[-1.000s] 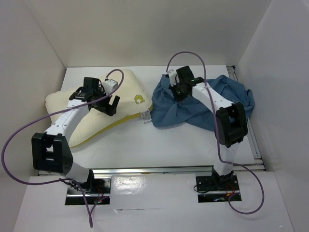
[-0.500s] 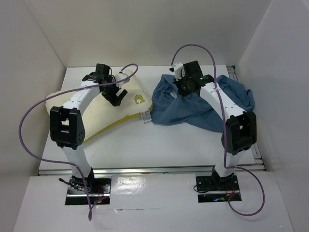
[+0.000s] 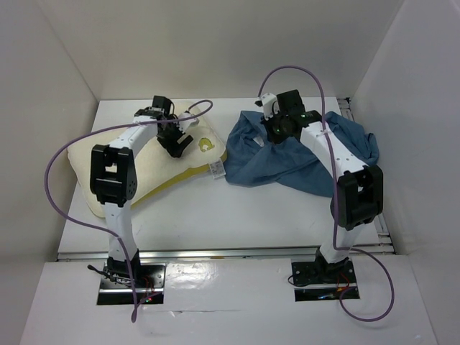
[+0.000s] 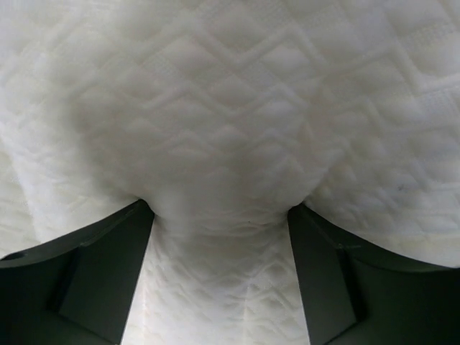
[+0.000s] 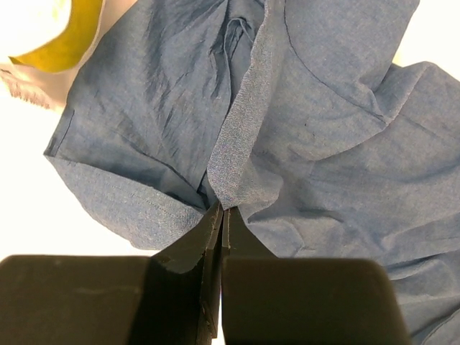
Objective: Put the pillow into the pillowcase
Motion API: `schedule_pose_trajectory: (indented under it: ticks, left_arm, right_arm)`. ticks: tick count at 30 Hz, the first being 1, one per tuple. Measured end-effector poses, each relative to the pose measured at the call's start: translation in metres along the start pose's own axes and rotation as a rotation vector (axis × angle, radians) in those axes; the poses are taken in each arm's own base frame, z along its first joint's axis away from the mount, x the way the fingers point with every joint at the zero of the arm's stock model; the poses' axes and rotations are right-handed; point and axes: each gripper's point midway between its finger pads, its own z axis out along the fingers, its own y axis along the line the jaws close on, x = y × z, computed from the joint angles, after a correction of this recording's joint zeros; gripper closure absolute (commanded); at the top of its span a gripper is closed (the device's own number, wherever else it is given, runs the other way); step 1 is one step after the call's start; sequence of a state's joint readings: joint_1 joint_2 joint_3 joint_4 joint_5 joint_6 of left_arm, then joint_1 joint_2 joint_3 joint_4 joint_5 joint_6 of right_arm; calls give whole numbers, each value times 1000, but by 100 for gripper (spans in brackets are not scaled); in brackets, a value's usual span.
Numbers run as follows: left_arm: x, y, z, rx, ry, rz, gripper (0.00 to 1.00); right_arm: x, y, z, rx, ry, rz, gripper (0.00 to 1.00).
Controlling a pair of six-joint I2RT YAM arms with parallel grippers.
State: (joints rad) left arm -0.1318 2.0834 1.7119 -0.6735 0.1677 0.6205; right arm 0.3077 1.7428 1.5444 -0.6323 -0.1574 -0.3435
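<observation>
The left gripper [image 3: 177, 147] stands spread over the pillow [image 3: 154, 172]. The pillow lies on the left half of the table [image 3: 215, 208], long axis running near-left to far-right, its logo [image 3: 207, 146] corner toward the pillowcase [image 3: 251, 162], a crumpled heap stretched left-to-right under the right gripper [image 3: 275, 136]. From the left wrist, both fingers [image 4: 86, 280] press wide apart into quilted cream fabric that bulges between them. From the right wrist, the jaws are pressed together, pinching a raised fold of blue cloth, with the pillow's yellow piping [image 5: 65, 39] and white tag [image 5: 21, 86] at upper left.
</observation>
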Motion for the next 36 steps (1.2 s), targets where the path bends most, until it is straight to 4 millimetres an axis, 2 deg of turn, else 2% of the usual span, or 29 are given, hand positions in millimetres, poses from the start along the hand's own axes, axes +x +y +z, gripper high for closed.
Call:
schedule_pose_trajectory:
  ticks: [2, 3, 4, 5, 13, 16, 19, 23, 29, 32, 36]
  left_arm:
    - [0, 1, 5, 0, -2, -5, 34]
    - [0, 0, 6, 2, -3, -14, 66]
    - [-1, -1, 7, 5, -7, -27, 88]
    - [-2, -1, 7, 5, -13, -29, 100]
    - [-9, -4, 3, 3, -55, -66, 100]
    - [-11, -10, -8, 1, -95, -62, 100]
    - [-12, -26, -26, 21, -126, -59, 100]
    - [-28, -39, -52, 66, -157, -60, 100]
    - [-78, -48, -90, 111, -269, -5, 100]
    - [-92, -69, -96, 154, -289, 35, 100]
    - [-100, -118, -96, 277, -274, 90, 100]
  right_arm:
    - [1, -1, 0, -4, 3, -1, 100]
    - [2, -1, -1, -6, 6, -1, 100]
    - [3, -1, -1, -8, 8, -3, 100]
    - [4, -1, -1, -9, 9, -4, 100]
    - [6, -4, -2, -11, 20, 2, 100]
    - [3, -4, -3, -17, 12, 4, 100]
    - [0, -2, -9, -38, -7, 2, 100]
    - [-10, 8, -33, -78, -72, -14, 100]
    - [-26, 24, -79, -123, -183, -54, 100]
    - [-24, 30, -87, -143, -193, -58, 100]
    - [-12, 35, -83, -163, -158, -46, 100]
